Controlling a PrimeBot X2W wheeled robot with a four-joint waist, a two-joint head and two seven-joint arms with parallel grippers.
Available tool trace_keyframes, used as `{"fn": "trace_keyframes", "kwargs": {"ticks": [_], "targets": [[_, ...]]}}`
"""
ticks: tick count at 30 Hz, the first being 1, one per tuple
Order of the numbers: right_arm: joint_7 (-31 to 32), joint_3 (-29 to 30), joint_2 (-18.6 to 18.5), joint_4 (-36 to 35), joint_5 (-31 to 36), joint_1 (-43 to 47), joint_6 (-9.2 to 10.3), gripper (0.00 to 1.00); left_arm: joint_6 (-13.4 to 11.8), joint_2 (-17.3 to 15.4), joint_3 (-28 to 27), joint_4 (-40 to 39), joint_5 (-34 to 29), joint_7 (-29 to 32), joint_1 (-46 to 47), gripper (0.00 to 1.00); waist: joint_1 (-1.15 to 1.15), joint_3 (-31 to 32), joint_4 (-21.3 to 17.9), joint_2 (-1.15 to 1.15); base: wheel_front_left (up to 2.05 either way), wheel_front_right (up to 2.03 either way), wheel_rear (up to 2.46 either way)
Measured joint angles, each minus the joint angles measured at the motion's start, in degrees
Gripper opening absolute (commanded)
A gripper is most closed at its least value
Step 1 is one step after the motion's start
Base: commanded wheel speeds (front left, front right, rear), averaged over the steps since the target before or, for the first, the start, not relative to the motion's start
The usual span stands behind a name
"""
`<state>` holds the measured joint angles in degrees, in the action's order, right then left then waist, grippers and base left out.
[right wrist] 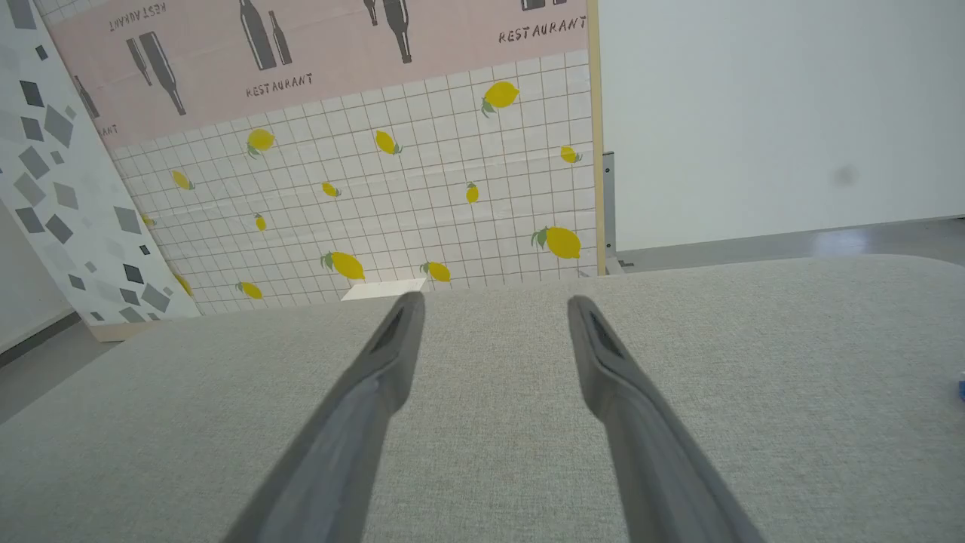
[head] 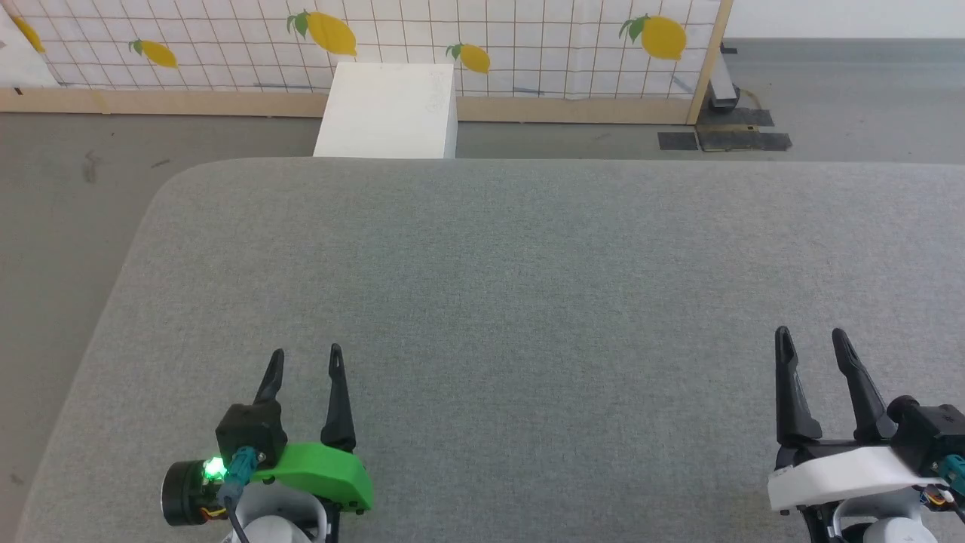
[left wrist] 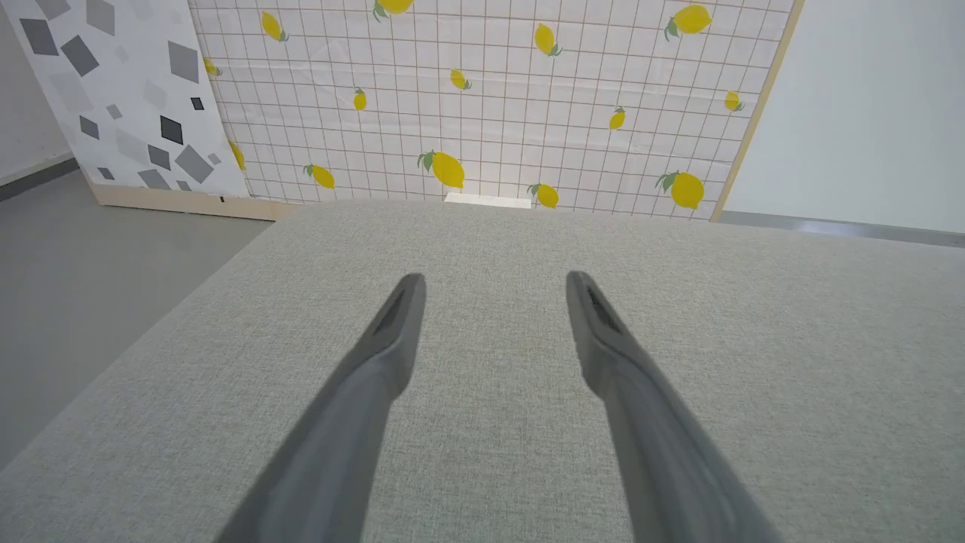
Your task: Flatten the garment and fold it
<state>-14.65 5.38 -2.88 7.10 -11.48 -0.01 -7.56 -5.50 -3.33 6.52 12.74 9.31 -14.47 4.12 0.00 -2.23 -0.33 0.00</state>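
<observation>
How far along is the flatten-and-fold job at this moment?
Done: nothing that can be seen yet. In hand: nothing; the left gripper and right gripper hover open and empty over the grey padded surface. A blue sliver at the right wrist view's right edge may be the garment, but it is too small to tell. Left: grasping, flattening and folding, so the whole job.

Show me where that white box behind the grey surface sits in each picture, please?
Head view: the white box stands top centre, just beyond the grey surface.
Left wrist view: a thin sliver at upper middle, over the surface's far edge.
Right wrist view: a small sliver left of centre, at the far edge.
Shared landmark: the lemon-patterned panel right behind it.
</observation>
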Motion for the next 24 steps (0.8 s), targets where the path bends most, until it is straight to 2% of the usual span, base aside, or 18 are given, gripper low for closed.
{"fn": "trace_keyframes", "kwargs": {"ticks": [2, 3, 24], "targets": [[0.0, 0.0, 0.0, 0.0, -0.1, 0.0, 0.00, 1.00, 0.3, 0.0, 0.1, 0.0, 0.3, 0.0, 0.0, 1.00, 0.00, -0.1, -0.1, 0.00, 0.00, 0.00, 0.00], [0.0, 0.0, 0.0, 0.0, -0.1, 0.0, 0.00, 0.00, 0.4, 0.0, 0.1, 0.0, 0.3, 0.0, 0.0, 0.00, 0.00, -0.1, -0.1, 0.00, 0.00, 0.00, 0.00], [1.6, -0.5, 0.0, -0.6, 1.0, 0.0, -0.01, 0.00, 0.8, 0.0, -0.5, -1.4, -0.4, 1.9, 0.0, 0.00, 0.00, 0.2, -0.1, 0.00, 0.00, 0.00, 0.00]]}}
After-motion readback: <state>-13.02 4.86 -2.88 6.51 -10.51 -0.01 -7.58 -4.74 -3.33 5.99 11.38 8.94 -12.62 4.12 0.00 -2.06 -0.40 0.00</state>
